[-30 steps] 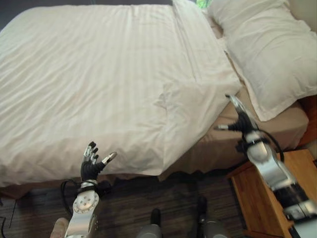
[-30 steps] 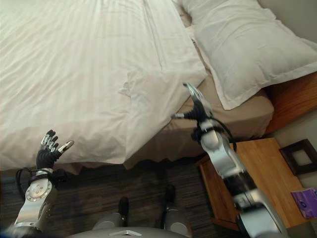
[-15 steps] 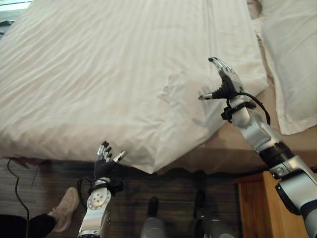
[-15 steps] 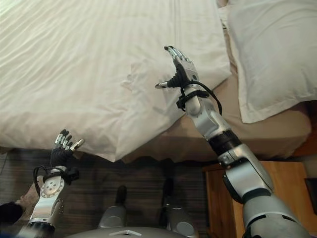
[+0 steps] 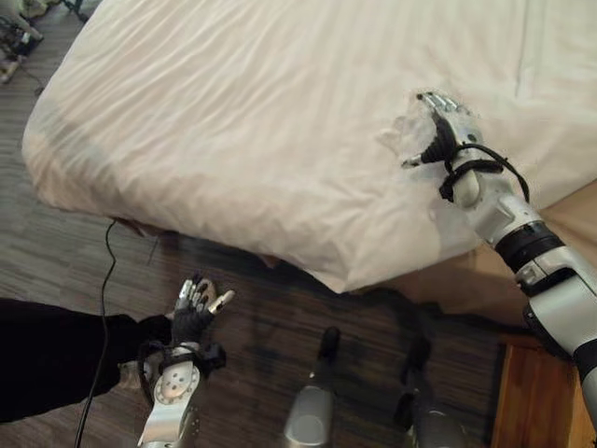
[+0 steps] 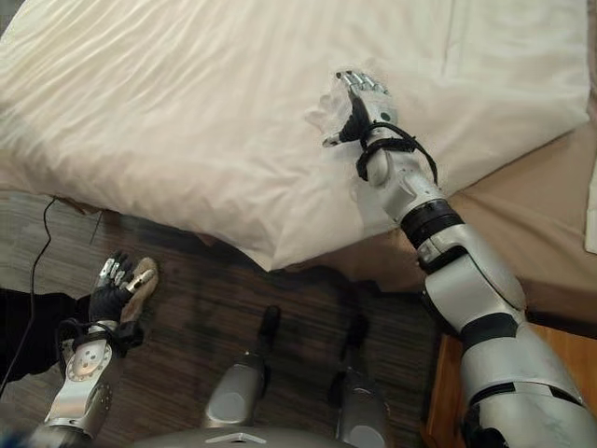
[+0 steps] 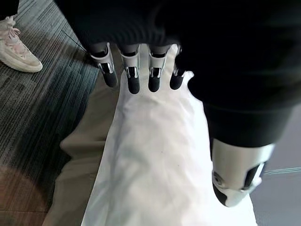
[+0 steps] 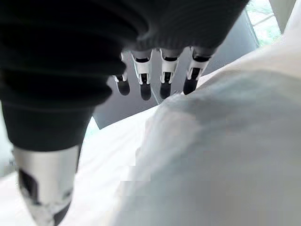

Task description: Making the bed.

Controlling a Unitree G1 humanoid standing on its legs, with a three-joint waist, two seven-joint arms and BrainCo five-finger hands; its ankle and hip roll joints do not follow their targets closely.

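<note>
Lying under right hand point(image 5: 446, 131): duvet point(image 5: 261, 121)

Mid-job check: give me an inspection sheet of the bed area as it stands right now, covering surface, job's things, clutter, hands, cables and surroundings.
Surface: bed, tan fitted sheet bare at the head end.
Job's things: white duvet spread over the bed, rumpled, its near corner hanging off the edge.
Clutter: nothing seen on the bed.
Hands: right hand open over a bunched fold of the duvet; left hand open, low above the floor, holding nothing.
Cables: thin black cable on the floor.
Surroundings: dark striped floor; person's dark sleeve at left; wooden nightstand.
</note>
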